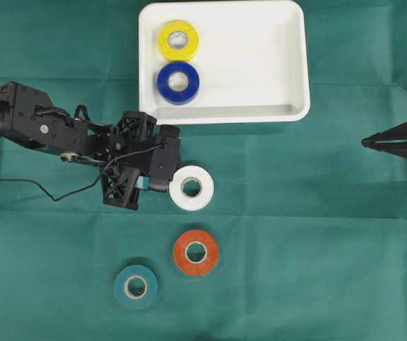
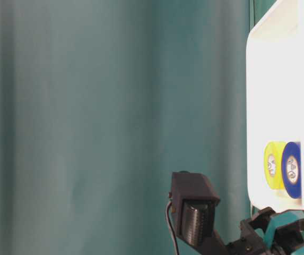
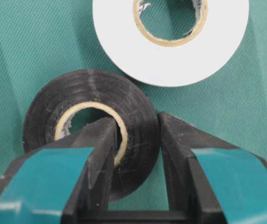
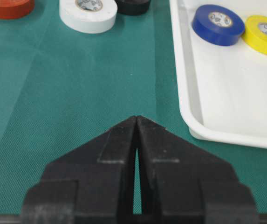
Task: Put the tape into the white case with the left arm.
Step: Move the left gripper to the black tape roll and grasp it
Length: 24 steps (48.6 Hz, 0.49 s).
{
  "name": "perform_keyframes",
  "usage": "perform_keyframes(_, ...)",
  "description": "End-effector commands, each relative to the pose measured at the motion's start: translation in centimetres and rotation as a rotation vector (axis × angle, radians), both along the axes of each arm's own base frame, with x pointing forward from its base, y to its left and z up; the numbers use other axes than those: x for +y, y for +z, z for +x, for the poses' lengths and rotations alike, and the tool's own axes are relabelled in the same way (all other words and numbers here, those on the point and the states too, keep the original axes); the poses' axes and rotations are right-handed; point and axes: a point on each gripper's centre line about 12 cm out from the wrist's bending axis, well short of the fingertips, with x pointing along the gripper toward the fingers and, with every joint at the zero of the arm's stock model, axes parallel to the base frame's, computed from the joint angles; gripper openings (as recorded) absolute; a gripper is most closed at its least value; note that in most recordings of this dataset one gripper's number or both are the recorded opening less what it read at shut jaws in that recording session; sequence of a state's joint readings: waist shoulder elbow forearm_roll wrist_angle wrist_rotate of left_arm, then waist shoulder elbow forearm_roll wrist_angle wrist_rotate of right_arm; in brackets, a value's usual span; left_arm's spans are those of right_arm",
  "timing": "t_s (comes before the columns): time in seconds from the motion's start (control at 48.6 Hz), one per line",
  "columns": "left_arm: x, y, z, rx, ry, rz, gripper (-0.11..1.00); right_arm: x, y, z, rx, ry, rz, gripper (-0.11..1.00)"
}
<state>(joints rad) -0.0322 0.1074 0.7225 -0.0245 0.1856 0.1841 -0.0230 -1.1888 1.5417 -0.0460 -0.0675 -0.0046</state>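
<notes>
Two tape rolls, yellow (image 1: 178, 40) and blue (image 1: 177, 82), lie in the shallow white plastic case (image 1: 260, 64). Left tool (image 3: 135, 135) is clenched on the black tape roll (image 3: 77, 100), resting on the green surface (image 1: 317, 234) beside the white roll (image 1: 191, 187); lifting and placing remain.

Black tape (image 3: 89, 126) flat on cloth, beside white tape (image 3: 170, 42).

Overhead camera is looking straight down on the white case (image 1: 288, 71); right wrist camera is sharing it low, nearer (image 4: 184, 93).
</notes>
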Motion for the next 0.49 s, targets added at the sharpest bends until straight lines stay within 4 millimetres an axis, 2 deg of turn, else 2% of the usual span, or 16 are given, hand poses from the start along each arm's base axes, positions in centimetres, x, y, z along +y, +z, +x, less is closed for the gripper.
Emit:
perform_keyframes(0.0,0.1,2.3,0.3,-0.043,0.001,-0.001,0.24,0.0,0.5,0.2,-0.014,-0.001,-0.002,-0.09)
perform_keyframes(0.267,-1.3,6.9,-1.1,-0.04,-0.039,-0.006,0.24,0.0,0.5,0.2,-0.015,-0.001,-0.002,-0.09)
perform_keyframes(0.473,-2.3,9.3,-2.0,-0.036,-0.07,-0.008,0.24,0.0,0.5,0.2,-0.015,-0.001,-0.002,-0.09)
